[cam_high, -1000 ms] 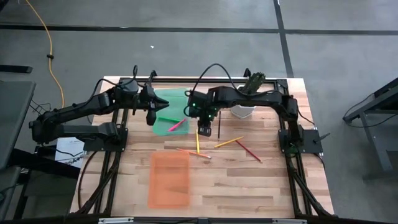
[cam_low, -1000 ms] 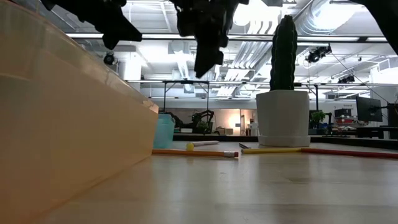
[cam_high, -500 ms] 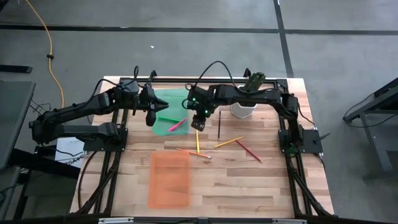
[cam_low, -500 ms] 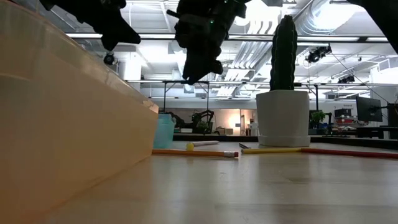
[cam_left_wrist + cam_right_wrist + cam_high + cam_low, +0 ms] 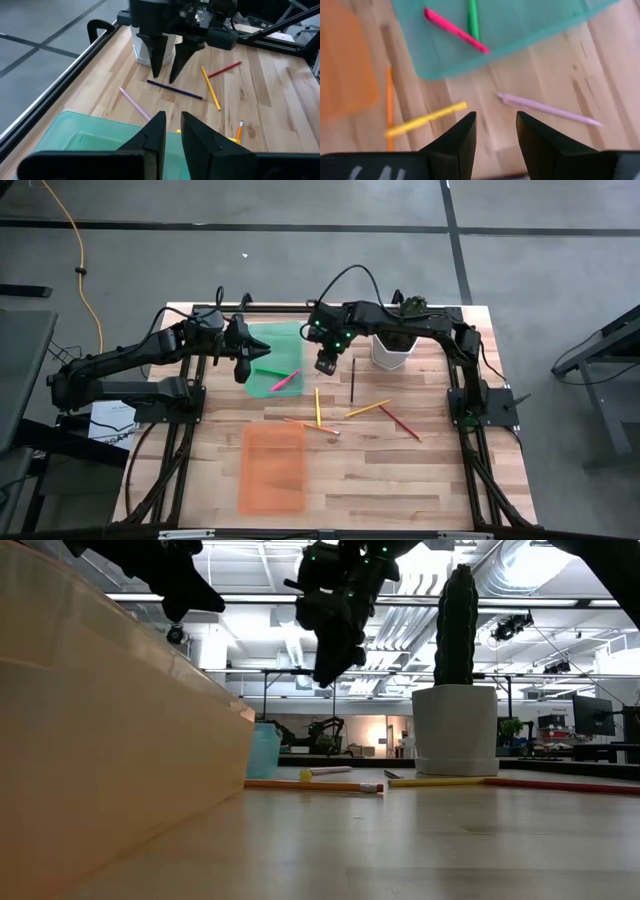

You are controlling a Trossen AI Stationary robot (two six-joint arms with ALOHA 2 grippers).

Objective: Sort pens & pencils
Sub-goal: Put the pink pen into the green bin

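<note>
Right tool (image 5: pixel 325 366), upper centre of the high view, hangs over the counter (image 5: pixel 400 470) with fingers spread, holding nothing, a pale pink pen (image 5: pixel 547 109) lying below it. Left tool (image 5: pixel 243 368) waits over the green tray (image 5: pixel 262 340), fingers slightly parted, empty. Magenta pen (image 5: pixel 286 380) and green pen (image 5: pixel 472 19) lie in the tray; pencils (image 5: pixel 367 408) are scattered mid-counter.

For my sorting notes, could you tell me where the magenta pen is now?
In the high view, the magenta pen lies in the green tray, at its edge nearest the table's middle, beside the green pen.
</note>
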